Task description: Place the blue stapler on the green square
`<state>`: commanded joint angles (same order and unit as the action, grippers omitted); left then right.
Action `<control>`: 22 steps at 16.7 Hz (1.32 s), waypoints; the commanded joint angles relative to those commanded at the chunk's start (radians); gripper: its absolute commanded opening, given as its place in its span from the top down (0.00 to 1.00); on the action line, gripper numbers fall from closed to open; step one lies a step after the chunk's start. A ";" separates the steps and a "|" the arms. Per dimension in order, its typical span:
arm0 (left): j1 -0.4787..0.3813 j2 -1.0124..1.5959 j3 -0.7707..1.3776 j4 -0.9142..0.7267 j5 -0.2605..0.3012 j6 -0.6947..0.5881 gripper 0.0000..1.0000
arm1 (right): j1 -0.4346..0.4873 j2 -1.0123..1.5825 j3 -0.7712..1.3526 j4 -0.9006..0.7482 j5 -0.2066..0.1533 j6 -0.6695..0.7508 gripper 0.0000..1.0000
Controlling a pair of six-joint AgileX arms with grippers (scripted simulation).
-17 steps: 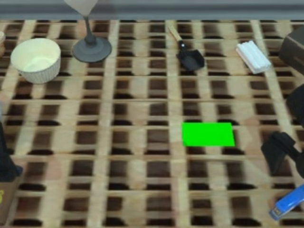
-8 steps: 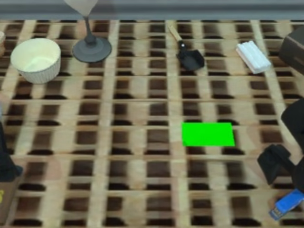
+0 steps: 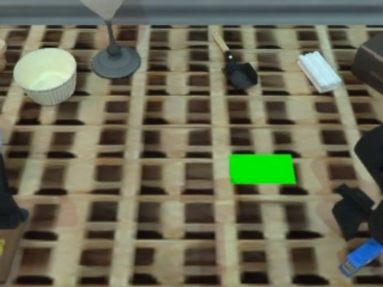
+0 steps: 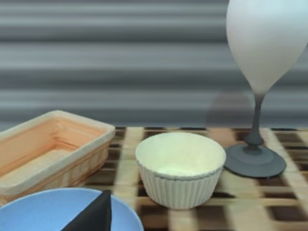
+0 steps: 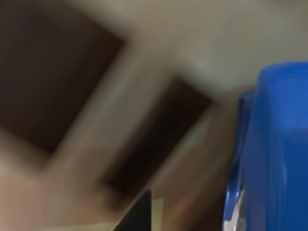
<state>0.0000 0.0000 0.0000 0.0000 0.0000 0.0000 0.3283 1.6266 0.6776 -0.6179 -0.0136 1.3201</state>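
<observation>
Top view: the small, elongated bright blue stapler with a silvery metal end [image 3: 361, 258] lies on the slatted wooden table [image 3: 179, 179] at its lower right corner, well apart from the flat neon-green square patch [image 3: 262, 168], which carries nothing. The transfer is therefore judged not yet begun; grasp, lift, carry and release all remain. The stapler's long axis runs diagonally, silvery end toward the lower left, the opposite end rising toward the right edge, where the arm partly covers it. The right gripper [image 3: 354, 210] hangs just beside and above the stapler; whether its fingers are parted or closed cannot be told, though the right wrist view, showing at close range blue casing [image 5: 279, 144] only along its right side, suggests no grip yet. The left arm is parked at the table's left edge.
</observation>
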 joint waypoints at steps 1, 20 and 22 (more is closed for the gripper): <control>0.000 0.000 0.000 0.000 0.000 0.000 0.00 | 0.000 0.000 0.000 0.000 0.000 0.000 0.68; 0.000 0.000 0.000 0.000 0.000 0.000 0.00 | 0.003 -0.085 0.110 -0.200 0.010 -0.017 1.00; 0.000 0.000 0.000 0.000 0.000 0.000 0.00 | 0.003 -0.124 0.166 -0.309 0.010 -0.018 1.00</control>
<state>0.0000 0.0000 0.0000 0.0000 0.0000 0.0000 0.3318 1.5022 0.8440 -0.9272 -0.0037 1.3017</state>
